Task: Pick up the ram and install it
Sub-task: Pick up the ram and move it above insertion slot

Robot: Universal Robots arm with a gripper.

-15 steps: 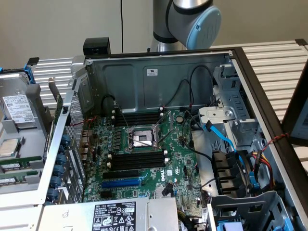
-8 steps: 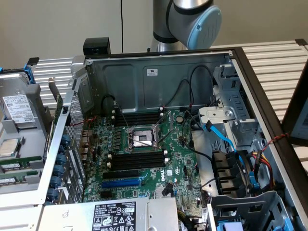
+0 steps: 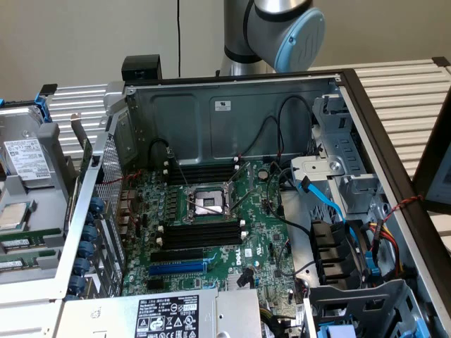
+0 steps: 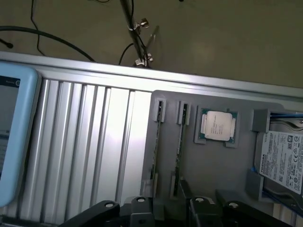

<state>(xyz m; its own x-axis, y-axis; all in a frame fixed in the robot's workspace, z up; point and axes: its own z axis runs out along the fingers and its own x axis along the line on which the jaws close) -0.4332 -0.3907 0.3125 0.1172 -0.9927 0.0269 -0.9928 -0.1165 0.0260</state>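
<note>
Two ram sticks (image 4: 155, 142) (image 4: 179, 142) stand on edge in the slots of a grey parts tray (image 4: 236, 170), side by side. In the exterior view they lie as green strips (image 3: 21, 239) (image 3: 17, 264) in that tray, left of the computer case. My gripper (image 4: 169, 215) hovers above the near end of the two sticks, its black fingers (image 4: 142, 210) apart and holding nothing. The black memory slots (image 3: 201, 234) on the green motherboard sit just below the CPU socket (image 3: 208, 204), with a second bank (image 3: 201, 171) above it.
A CPU chip (image 4: 217, 126) and a hard drive (image 4: 284, 158) share the tray beside the sticks. A light-blue-edged device (image 4: 14, 137) lies on the ribbed aluminium table (image 4: 85, 151). Cables (image 3: 320, 201), a blue expansion slot (image 3: 176, 268) and case walls (image 3: 225, 113) surround the motherboard.
</note>
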